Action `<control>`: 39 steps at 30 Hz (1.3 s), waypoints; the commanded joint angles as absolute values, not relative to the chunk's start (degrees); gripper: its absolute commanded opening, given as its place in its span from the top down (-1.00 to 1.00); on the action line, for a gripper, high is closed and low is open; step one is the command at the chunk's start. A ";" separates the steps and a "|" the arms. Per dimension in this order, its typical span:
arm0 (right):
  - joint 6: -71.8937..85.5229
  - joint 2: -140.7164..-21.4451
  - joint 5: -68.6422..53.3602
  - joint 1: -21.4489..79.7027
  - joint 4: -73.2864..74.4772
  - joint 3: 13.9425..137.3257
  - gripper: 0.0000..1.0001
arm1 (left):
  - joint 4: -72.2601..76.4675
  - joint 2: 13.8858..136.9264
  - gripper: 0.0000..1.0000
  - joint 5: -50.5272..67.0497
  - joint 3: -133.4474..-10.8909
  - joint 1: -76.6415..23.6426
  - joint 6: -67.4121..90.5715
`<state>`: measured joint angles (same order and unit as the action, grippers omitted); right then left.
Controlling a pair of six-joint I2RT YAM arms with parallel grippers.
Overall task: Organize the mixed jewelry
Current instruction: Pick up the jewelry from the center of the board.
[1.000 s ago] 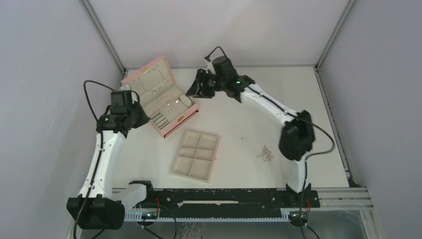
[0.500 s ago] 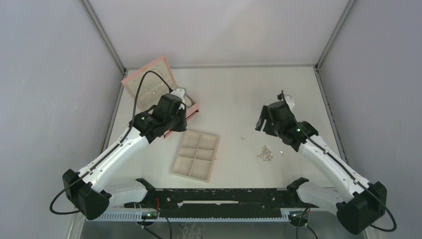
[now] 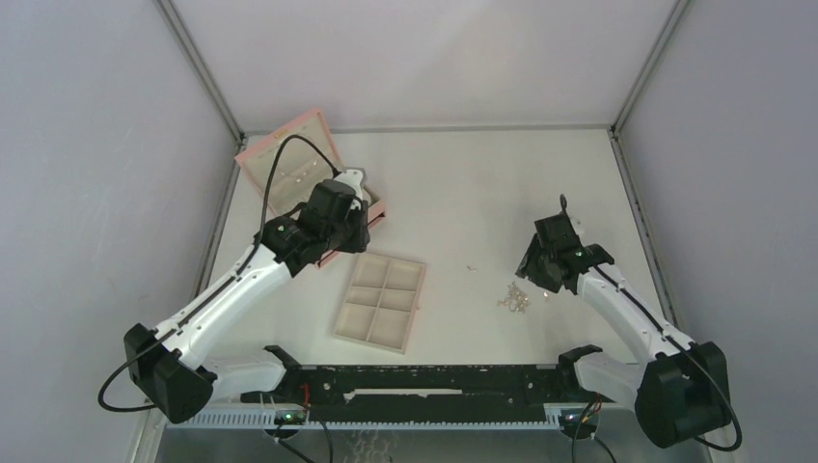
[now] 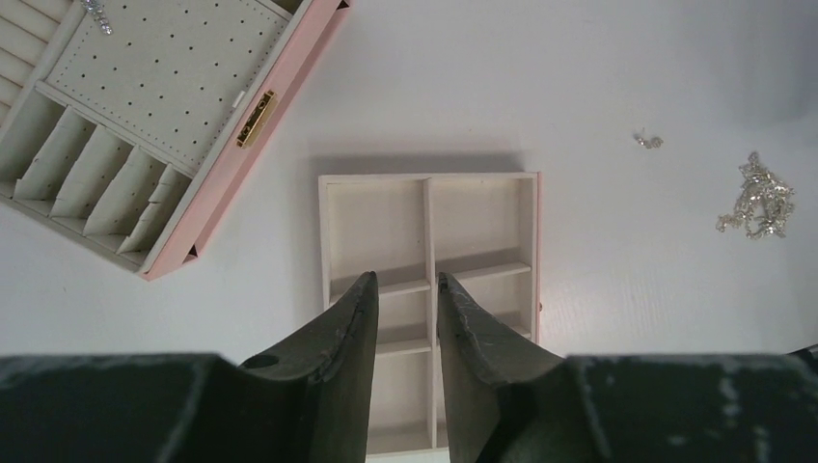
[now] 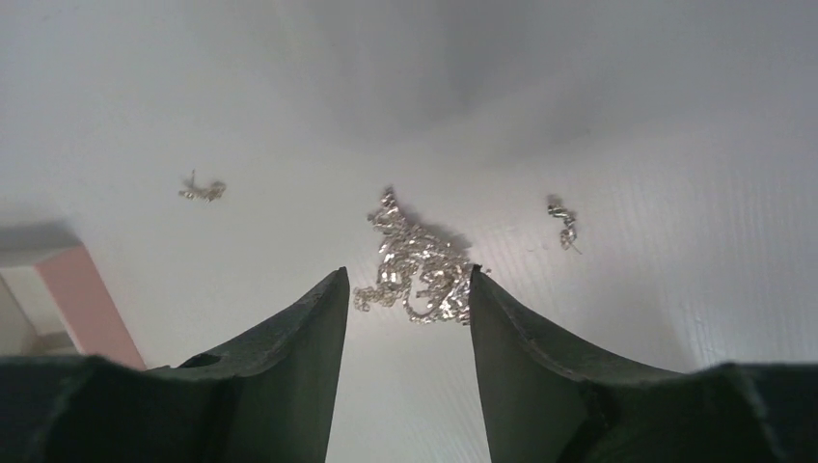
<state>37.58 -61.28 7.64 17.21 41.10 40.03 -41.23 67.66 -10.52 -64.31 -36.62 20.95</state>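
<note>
The mixed jewelry lies loose on the white table. A silver chain cluster (image 3: 513,299) (image 5: 415,265) (image 4: 757,198) has two tiny pieces near it (image 5: 203,191) (image 5: 562,222). My right gripper (image 5: 405,275) (image 3: 533,276) hovers open just short of the cluster, nothing between its fingers. My left gripper (image 4: 405,282) (image 3: 355,231) hangs above the beige six-compartment tray (image 4: 371,227) (image 3: 367,273), jaws a little apart and empty.
The pink jewelry box (image 3: 289,159) (image 4: 241,135) stands open at the back left with its drawer pulled out; a silver piece (image 4: 96,14) lies inside. Grey walls close in the table on three sides.
Both arms have left the pink box. The left arm swung over the tray and its jaws parted slightly. The right arm came back and down to the chain cluster, its jaws narrowing somewhat.
</note>
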 commanded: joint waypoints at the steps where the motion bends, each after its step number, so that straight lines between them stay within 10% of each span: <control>1: 36.21 -62.09 5.86 12.42 40.25 38.84 -0.10 | -39.53 67.65 0.30 -9.48 -66.53 -36.73 20.69; 26: 38.72 -68.93 4.20 1.66 38.63 34.04 0.04 | -40.52 69.14 0.31 -10.32 -65.79 -36.65 19.86; 39: 38.93 -68.32 5.36 1.53 38.24 33.84 0.46 | -40.76 69.76 0.30 -10.73 -66.14 -36.74 19.60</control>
